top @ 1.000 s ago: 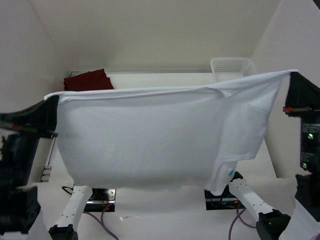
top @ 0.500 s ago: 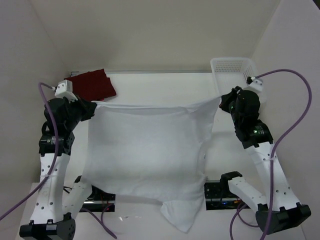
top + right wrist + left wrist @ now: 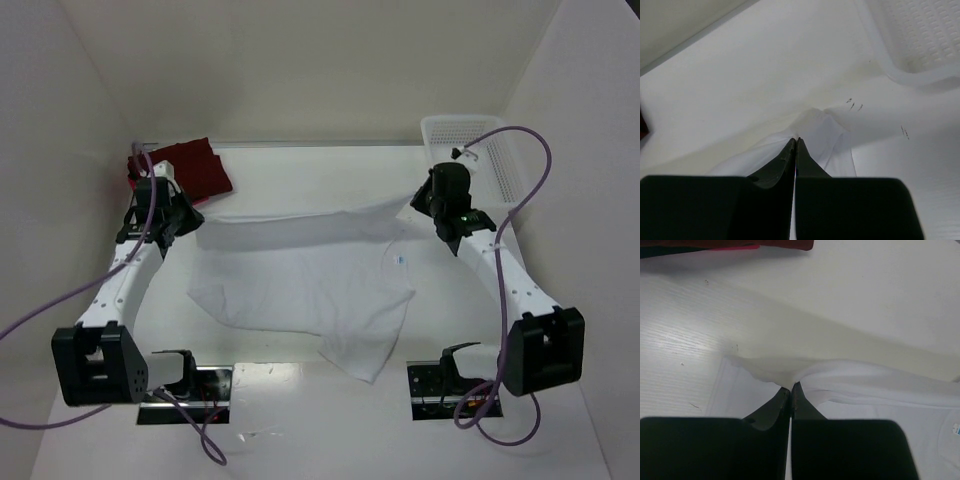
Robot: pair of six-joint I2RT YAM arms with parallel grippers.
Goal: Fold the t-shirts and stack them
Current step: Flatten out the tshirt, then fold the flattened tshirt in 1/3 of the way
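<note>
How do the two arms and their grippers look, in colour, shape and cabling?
The left arm and the right arm have white links, black joint housings and one large black block each. A loose purple cable loops from each wrist. The left gripper and the right gripper have black fingers that taper to thin tips. A small green light glows on the right arm.

Robotics laboratory test cell. Evidence: plain white panel walls point(image 3: 300, 60) enclosing a white table point(image 3: 320, 170) ahead of the jaws; purple cabling point(image 3: 551, 172) trailing behind them.
</note>
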